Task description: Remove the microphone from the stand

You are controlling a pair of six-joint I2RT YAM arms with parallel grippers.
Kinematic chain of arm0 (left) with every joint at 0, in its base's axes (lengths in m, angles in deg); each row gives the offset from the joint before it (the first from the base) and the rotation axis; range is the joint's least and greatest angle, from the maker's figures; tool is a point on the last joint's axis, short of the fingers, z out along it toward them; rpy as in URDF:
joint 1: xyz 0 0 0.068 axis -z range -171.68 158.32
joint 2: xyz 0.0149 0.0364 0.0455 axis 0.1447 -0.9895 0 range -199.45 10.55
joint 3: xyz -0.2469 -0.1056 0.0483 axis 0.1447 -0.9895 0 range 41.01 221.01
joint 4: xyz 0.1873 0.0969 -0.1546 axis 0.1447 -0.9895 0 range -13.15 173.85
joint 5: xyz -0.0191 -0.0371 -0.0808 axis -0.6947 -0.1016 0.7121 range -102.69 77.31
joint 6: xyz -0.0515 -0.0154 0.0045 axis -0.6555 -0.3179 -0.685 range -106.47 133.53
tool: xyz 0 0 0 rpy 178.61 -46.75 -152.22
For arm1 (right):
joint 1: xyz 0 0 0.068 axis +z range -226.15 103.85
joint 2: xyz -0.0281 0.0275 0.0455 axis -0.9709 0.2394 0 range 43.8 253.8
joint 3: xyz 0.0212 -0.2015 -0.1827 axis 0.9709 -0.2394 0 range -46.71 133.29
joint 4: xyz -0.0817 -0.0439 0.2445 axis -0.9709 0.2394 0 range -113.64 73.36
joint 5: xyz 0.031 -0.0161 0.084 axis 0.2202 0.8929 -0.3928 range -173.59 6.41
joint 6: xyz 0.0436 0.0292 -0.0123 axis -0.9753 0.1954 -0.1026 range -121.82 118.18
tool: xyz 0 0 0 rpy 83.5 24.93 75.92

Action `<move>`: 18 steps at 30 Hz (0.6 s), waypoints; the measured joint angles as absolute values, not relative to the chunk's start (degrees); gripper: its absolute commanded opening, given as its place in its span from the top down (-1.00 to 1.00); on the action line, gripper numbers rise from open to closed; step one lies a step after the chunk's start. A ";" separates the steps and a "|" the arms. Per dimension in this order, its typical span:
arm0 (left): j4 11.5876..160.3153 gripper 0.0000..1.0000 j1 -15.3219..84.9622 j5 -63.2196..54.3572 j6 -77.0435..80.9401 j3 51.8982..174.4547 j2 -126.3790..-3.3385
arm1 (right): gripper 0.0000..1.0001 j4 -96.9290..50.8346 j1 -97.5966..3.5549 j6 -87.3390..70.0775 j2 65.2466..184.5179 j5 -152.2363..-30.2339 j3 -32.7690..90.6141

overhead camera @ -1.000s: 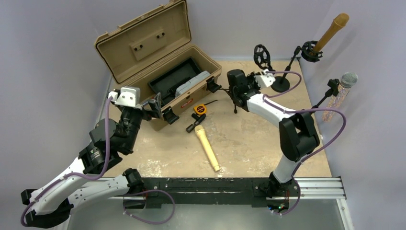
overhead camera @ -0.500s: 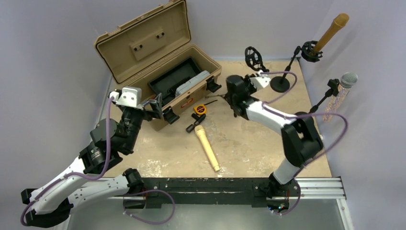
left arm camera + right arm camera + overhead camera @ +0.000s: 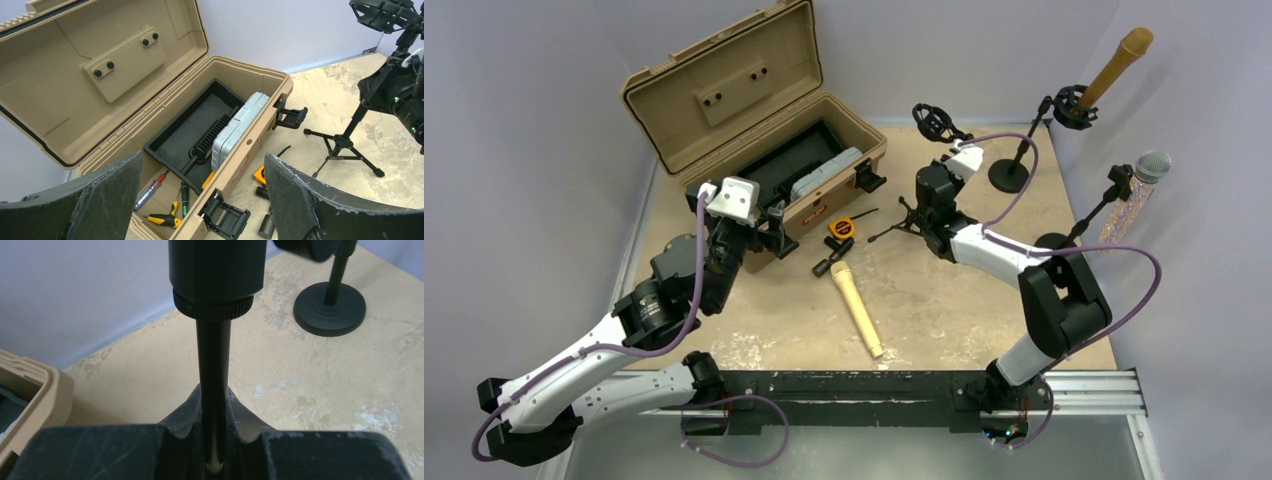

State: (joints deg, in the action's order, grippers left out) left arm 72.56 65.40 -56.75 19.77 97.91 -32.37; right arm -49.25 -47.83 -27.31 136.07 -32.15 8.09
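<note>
Table point(image 3: 944, 310): stand pole point(image 3: 212, 365) pinched in R end effector point(image 3: 212, 415).

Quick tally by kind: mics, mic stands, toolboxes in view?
Microphones: 3 (gold mic lying flat, brown mic in a stand, silver-headed mic in a stand)
Mic stands: 3 (tripod stand, round-base stand, far-right stand)
Toolboxes: 1 (tan toolbox)
Total: 7

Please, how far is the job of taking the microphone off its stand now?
Done, it seems: the gold microphone lies on the table, and the shock mount on the tripod stand is empty. In hand: the right gripper is shut on that stand's pole; the left gripper is open, holding nothing. Left, if they count: the tan microphone and the silver-headed microphone sit in stands at the right.
</note>
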 measured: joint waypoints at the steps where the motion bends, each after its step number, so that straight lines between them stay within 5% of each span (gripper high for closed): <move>1: 72.43 -0.75 65.40 -56.59 19.57 97.91 -32.35 | 1.00 -49.75 -47.59 -26.92 135.39 -31.65 7.26; 13: 72.21 -0.75 65.40 -56.24 18.63 98.11 -32.87 | -0.28 -50.14 -44.03 -22.68 134.45 -29.07 4.99; 18: 72.21 -0.75 65.40 -56.22 18.65 98.11 -32.67 | -0.57 -49.58 -42.43 -22.20 133.71 -31.37 3.46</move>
